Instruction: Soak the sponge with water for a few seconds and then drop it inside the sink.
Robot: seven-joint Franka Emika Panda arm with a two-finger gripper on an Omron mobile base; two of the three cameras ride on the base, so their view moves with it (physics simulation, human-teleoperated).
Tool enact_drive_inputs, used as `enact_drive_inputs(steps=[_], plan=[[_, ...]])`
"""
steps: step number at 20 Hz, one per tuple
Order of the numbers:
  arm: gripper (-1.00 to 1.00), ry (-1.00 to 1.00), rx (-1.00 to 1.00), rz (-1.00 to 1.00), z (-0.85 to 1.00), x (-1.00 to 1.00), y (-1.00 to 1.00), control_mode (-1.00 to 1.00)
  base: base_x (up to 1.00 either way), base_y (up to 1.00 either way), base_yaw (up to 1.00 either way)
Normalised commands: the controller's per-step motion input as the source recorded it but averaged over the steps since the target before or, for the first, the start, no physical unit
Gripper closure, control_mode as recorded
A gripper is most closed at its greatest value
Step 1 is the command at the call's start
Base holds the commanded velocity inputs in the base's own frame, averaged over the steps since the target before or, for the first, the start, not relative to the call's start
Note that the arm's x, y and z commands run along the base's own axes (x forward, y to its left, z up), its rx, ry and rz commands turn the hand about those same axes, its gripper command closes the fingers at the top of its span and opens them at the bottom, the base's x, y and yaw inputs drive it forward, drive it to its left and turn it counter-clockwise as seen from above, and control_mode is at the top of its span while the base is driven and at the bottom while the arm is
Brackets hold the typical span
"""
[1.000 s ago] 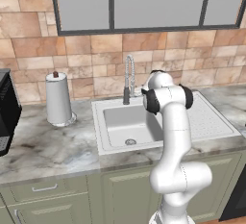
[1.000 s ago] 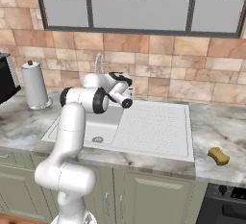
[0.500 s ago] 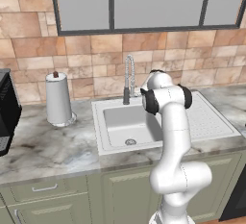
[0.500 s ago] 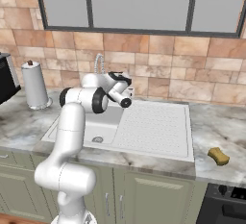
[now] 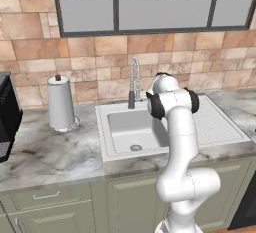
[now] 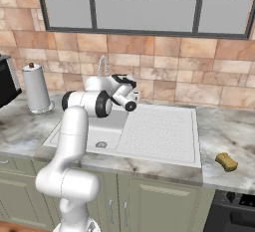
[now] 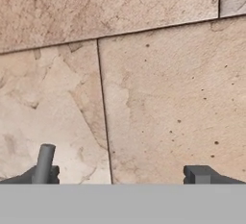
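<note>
Even, diffuse light fills both base views, bright and without a visible lamp or glare. Shadows are soft: a faint one lies at the foot of the white paper-towel roll (image 5: 60, 103), and the inner walls of the white rectangular sink basin (image 5: 119, 125) look slightly greyer than its rim. Edges are a little soft and pixelated, with no bending toward the corners. In the hand view, the tan stone wall tiles (image 7: 163, 93) look flatly lit, their mottled texture clear.
</note>
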Motion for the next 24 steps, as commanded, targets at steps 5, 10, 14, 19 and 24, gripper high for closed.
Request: enact_drive_inputs(steps=[5, 10, 14, 19, 24], plan=[[-1.0, 0.0, 0.0, -0.02, -0.48, 0.03, -0.49, -1.0, 0.0, 0.0, 0.0], [-1.0, 0.0, 0.0, -0.03, -0.48, 0.02, -0.46, -1.0, 0.0, 0.0, 0.0], [-1.0, 0.0, 0.0, -0.02, -0.51, 0.0, -0.47, -1.0, 0.0, 0.0, 0.0], [-1.0, 0.0, 0.0, -0.03, -0.61, 0.0, -0.53, -1.0, 0.0, 0.0, 0.0], [-1.0, 0.0, 0.0, -0.04, -0.73, 0.0, -0.64, -1.0, 0.0, 0.0, 0.0]])
